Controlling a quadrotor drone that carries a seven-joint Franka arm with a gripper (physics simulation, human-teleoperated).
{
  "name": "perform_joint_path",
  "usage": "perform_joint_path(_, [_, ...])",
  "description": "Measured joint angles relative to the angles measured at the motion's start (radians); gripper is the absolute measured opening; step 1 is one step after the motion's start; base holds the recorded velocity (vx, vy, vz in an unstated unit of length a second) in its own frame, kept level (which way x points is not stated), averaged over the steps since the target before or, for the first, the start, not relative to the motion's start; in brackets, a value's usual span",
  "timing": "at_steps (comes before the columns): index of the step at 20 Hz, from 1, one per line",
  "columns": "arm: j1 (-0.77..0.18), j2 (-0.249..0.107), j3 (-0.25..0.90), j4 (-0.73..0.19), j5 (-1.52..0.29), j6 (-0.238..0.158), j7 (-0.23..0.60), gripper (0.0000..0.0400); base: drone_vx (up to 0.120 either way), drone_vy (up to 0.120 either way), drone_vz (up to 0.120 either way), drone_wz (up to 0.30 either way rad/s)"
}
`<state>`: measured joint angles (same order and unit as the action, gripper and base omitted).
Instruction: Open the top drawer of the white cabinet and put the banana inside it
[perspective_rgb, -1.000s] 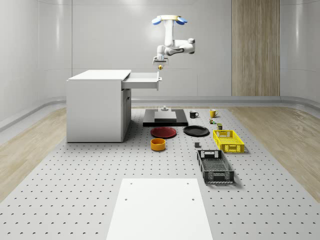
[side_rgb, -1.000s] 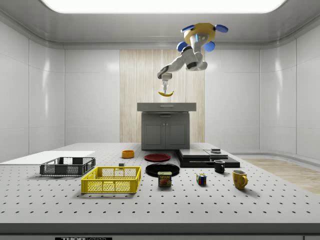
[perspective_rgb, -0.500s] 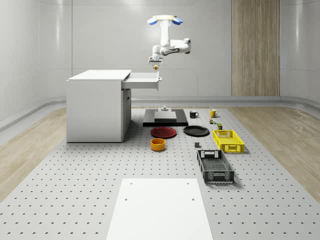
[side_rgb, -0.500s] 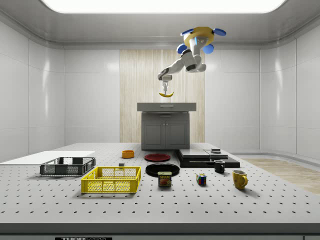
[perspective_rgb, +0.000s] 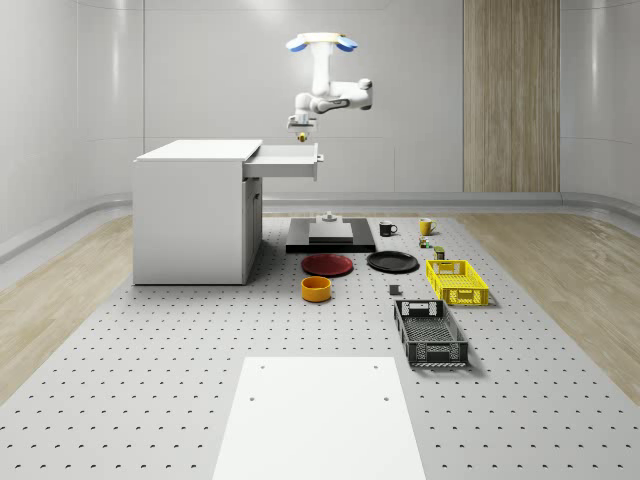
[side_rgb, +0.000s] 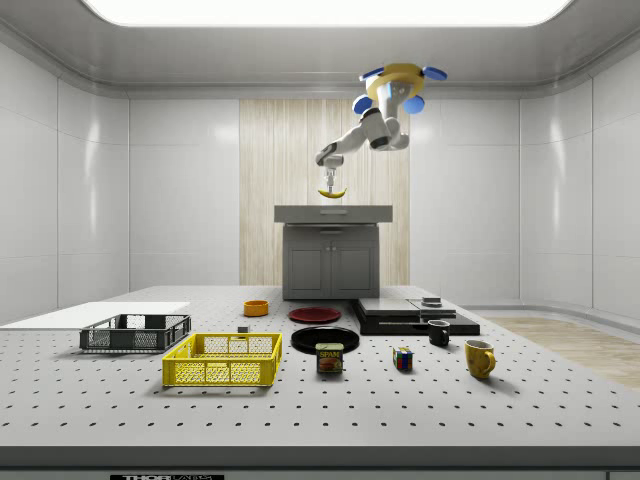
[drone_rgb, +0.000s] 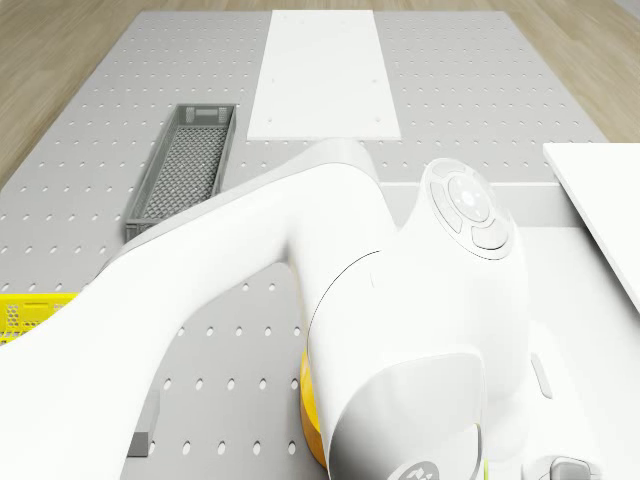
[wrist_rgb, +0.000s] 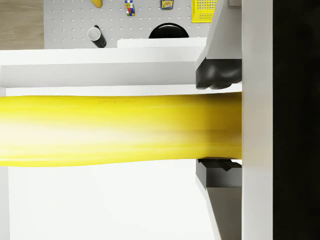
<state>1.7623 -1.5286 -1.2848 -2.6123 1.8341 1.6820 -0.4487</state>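
Gripper pinching banana, hanging just above open top drawer of white cabinet, probably its outer end. Drone hovering above.

The blue-rotored drone now hovers nearer the white cabinet than a second ago, and its pincer carries the yellow banana lower, from beyond the open top drawer's front to just above it.

Drone above open top drawer
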Motion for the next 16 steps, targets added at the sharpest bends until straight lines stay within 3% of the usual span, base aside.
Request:
perform_joint_path(2, [0.000,0.000,0.000,0.000,0.000,0.000,0.000,0.0193,0.000,-0.120,-0.100,0.000])
perform_joint_path(8, [0.001,-0.002,0.000,0.000,0.000,0.002,0.000,0.0193,0.000,-0.120,0.000,0.000])
perform_joint_path(16, [0.015,0.008,0.067,0.026,0.059,0.033,0.000,0.0193,0.000,0.000,0.000,0.000])
